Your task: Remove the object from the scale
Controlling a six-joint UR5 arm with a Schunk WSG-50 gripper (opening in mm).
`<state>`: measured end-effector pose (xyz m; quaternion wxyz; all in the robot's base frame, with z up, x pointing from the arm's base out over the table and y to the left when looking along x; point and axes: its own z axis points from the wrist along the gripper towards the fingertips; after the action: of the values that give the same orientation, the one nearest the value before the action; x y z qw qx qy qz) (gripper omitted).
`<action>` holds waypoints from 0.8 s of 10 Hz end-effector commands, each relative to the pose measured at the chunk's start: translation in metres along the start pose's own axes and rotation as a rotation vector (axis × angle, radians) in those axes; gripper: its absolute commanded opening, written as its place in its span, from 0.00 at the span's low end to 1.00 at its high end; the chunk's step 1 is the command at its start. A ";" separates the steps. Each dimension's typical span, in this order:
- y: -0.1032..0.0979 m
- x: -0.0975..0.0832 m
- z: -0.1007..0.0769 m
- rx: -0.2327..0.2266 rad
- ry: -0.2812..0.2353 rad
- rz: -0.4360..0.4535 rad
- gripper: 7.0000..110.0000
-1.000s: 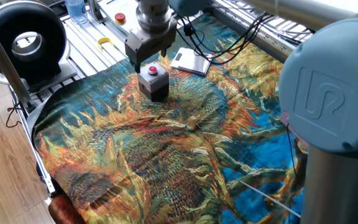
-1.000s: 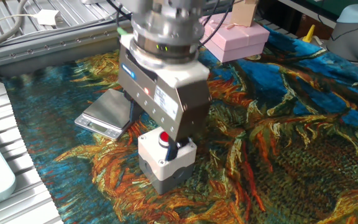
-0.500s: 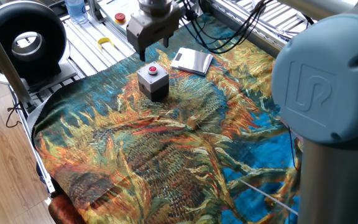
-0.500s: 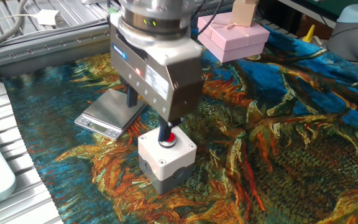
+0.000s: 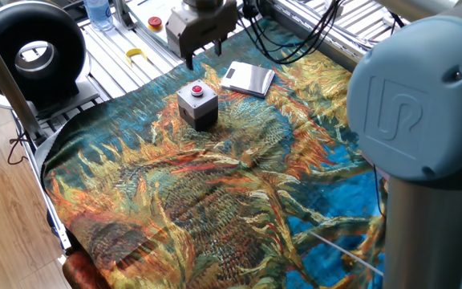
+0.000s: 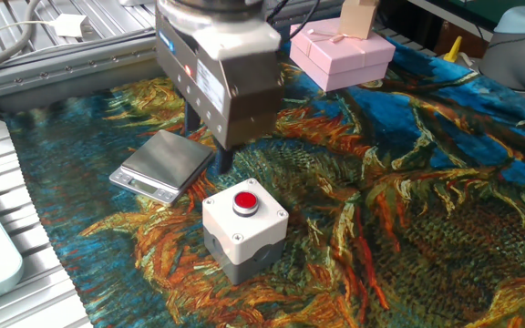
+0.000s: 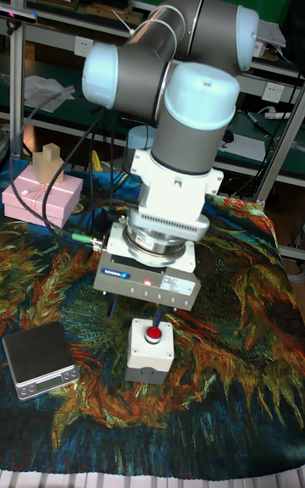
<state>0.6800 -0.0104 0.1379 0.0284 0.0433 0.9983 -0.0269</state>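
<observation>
The object (image 5: pixel 197 103), a small grey box with a round red button on top, stands upright on the patterned cloth, apart from the scale. The scale (image 5: pixel 248 78) is a thin silver-grey plate with nothing on it, lying beside the box (image 6: pixel 244 228) on the cloth (image 6: pixel 164 164). My gripper (image 6: pixel 208 141) hangs open above and slightly behind the box, holding nothing. In the tall fixed view its fingers (image 7: pixel 113 306) end just above the box (image 7: pixel 151 350), and the scale (image 7: pixel 41 357) lies to the left.
A pale pink gift box (image 6: pixel 340 55) sits at the cloth's far edge. A white panel with a red button (image 5: pixel 155 22) and a black round device (image 5: pixel 34 52) stand off the cloth. Cables (image 5: pixel 295 40) trail behind the scale. The arm's big joint (image 5: pixel 423 120) blocks the right side.
My gripper has risen straight up off the grey box and drawn back a little. The box stays where it was on the cloth, and the scale has not moved.
</observation>
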 end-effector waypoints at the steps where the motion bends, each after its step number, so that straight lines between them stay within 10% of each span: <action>1: -0.011 -0.002 -0.013 0.006 0.002 0.048 0.00; 8: -0.028 -0.009 -0.010 0.009 0.004 0.044 0.00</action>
<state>0.6840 -0.0317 0.1503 0.0269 0.0634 0.9970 -0.0347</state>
